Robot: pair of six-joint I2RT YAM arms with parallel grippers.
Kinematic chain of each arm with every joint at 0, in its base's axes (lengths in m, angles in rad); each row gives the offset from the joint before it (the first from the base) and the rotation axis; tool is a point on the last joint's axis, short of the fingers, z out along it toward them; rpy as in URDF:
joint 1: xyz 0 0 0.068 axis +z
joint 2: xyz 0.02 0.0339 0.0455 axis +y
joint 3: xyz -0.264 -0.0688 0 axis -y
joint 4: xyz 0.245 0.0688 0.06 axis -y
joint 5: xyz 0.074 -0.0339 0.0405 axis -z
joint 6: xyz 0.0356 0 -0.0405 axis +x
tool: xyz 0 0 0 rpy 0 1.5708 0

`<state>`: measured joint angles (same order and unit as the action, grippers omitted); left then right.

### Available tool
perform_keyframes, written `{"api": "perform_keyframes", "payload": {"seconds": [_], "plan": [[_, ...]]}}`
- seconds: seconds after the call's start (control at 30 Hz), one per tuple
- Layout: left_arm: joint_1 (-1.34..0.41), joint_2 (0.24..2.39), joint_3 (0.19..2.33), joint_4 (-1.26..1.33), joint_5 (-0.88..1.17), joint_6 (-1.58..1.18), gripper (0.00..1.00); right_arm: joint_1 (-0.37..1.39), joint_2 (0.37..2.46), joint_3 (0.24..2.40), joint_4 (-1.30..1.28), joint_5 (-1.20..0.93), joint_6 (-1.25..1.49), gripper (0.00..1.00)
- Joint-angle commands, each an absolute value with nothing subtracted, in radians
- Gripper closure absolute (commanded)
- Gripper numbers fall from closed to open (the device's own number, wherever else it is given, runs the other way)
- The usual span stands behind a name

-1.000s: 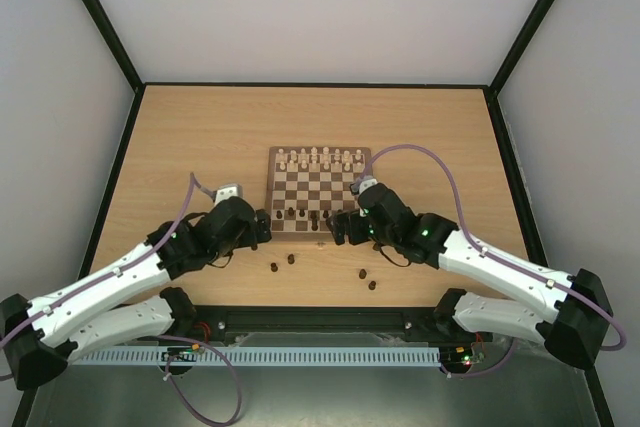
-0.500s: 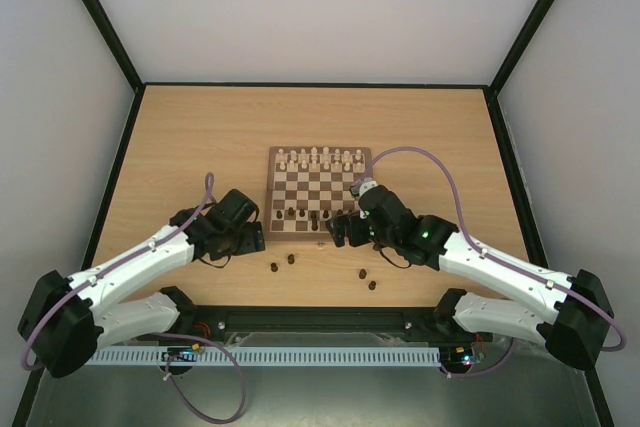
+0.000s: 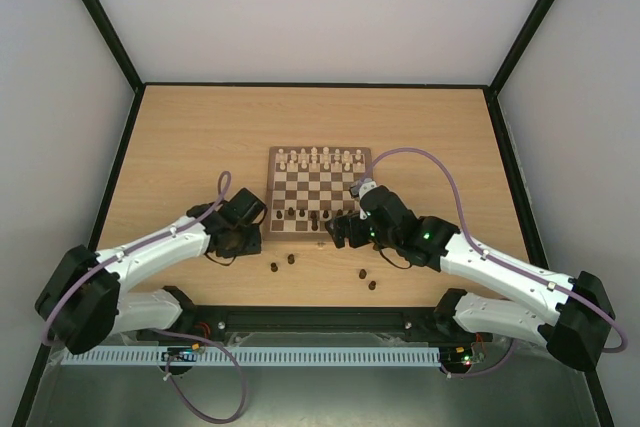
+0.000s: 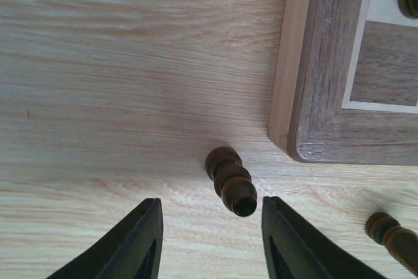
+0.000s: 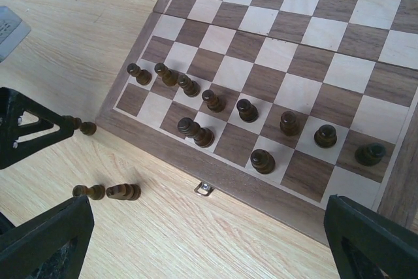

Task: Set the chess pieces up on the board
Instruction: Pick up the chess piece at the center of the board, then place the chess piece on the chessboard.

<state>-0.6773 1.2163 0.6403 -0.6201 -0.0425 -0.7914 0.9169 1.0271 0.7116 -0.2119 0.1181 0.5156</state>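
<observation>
The board (image 3: 318, 179) lies mid-table with several dark chess pieces (image 5: 247, 110) standing on its near rows. My left gripper (image 4: 210, 212) hovers low over the table just off the board's near left corner (image 4: 320, 132). Its jaws are partly closed, one on each side of a single dark chess piece (image 4: 230, 181), with a gap left on both sides. My right gripper (image 5: 209, 246) stands wide open above the board's near edge (image 5: 261, 191), holding nothing. Loose dark pieces lie on the table (image 3: 273, 268) (image 3: 291, 259) (image 3: 362, 273) (image 3: 372, 285).
Pale chessmen (image 3: 318, 158) fill the board's far rows. A small metal clasp (image 5: 204, 189) sits on the board's near edge. Another dark piece (image 4: 392, 236) lies just right of my left gripper. The two arms flank the board's near side.
My left gripper has drawn slightly left and back to just off the board's near left corner, and its jaws have narrowed around a dark piece. The right arm has barely moved.
</observation>
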Motion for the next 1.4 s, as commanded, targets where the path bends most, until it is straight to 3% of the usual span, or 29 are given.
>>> {"api": "perform_keyframes", "payload": {"seconds": [0.0, 0.17, 0.33, 0.63, 1.37], "plan": [[-0.672, 1.246, 0.658, -0.599, -0.067, -0.787, 0.58, 0.922, 1.006, 0.695, -0.207, 0.109, 0.502, 0.03], [-0.672, 1.294, 0.672, -0.581, -0.084, -0.776, 0.69, 0.922, 1.006, 0.694, -0.206, 0.103, 0.502, 0.03], [-0.672, 1.313, 0.69, -0.571, -0.099, -0.766, 0.72, 0.922, 1.007, 0.692, -0.204, 0.095, 0.5, 0.04], [-0.679, 1.318, 0.704, -0.586, -0.111, -0.76, 0.87, 0.922, 1.011, 0.691, -0.203, 0.093, 0.499, 0.04], [-0.829, 1.43, 1.024, -0.704, -0.146, -0.712, 0.9, 0.922, 0.99, 0.687, -0.214, 0.183, 0.512, 0.04]]}}
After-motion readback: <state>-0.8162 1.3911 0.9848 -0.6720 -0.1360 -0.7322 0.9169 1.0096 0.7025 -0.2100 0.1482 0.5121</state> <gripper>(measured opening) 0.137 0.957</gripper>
